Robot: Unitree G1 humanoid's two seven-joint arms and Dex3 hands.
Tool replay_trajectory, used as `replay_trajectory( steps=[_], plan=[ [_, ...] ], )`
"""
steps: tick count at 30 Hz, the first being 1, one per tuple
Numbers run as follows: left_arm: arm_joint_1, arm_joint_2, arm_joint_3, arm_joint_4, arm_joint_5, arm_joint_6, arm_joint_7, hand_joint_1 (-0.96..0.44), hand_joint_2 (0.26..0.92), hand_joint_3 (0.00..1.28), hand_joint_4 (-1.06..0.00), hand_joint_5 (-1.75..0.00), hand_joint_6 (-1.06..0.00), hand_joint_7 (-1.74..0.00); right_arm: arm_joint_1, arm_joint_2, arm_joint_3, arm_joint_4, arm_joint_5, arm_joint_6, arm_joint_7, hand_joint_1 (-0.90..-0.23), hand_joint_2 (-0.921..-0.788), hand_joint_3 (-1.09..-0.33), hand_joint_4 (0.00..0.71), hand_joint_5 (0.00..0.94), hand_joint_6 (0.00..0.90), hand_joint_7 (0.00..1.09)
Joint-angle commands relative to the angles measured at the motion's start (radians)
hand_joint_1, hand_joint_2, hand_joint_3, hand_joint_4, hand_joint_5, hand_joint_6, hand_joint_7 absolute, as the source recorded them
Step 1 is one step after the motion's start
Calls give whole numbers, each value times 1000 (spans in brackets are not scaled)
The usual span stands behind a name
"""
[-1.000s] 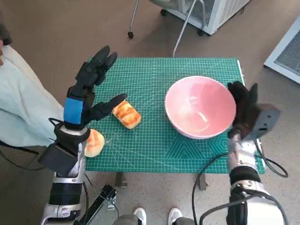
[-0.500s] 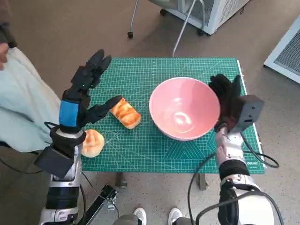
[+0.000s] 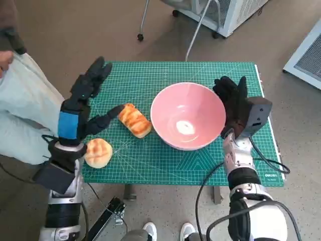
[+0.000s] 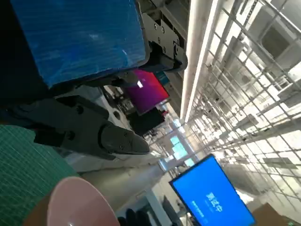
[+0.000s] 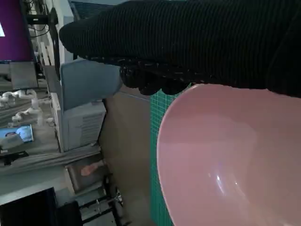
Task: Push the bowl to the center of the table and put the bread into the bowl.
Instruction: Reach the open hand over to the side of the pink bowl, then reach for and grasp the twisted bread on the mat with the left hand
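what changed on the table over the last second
The right hand, flat against the pink bowl, has pushed it leftward toward the middle of the green mat; it now sits close to the striped bread. The left hand, open above the mat, drifted slightly left. Both breads stayed put.
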Motion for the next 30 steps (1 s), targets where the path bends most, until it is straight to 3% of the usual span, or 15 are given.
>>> replay_trajectory(
  steps=[1,8,14,20,24,27,30],
  plan=[
    [-2,35,18,35,34,-24,19,-332,921,98,-422,0,-385,-86,-14,-32,-19,3,10,0,18,-556,-921,-901,131,6,13,491],
    [-27,89,13,83,91,-26,30,-349,921,107,-420,0,-387,-72,-28,-72,-23,-18,7,-68,28,-537,-921,-880,128,3,6,501],
    [-97,189,-22,169,174,-28,-1,-361,921,117,-405,0,-372,-56,-26,-112,25,-72,-33,-222,71,-538,-921,-860,121,0,0,508],
    [-191,291,-103,245,270,-24,-73,-345,921,117,-364,0,-365,-48,1,-155,80,-165,-56,-403,181,-558,-921,-865,135,9,-1,509],
    [-247,344,-159,272,303,-11,-150,-320,920,88,-341,0,-367,-47,33,-159,107,-261,-26,-494,277,-574,-921,-848,171,26,-1,530],
    [-295,375,-206,286,312,4,-234,-284,913,59,-323,0,-376,-51,67,-152,127,-367,40,-520,385,-592,-921,-835,186,32,-1,547],
    [-331,394,-242,297,329,12,-284,-241,901,38,-303,0,-385,-54,92,-150,142,-444,89,-513,453,-610,-921,-826,190,34,-1,562]
  ],
)
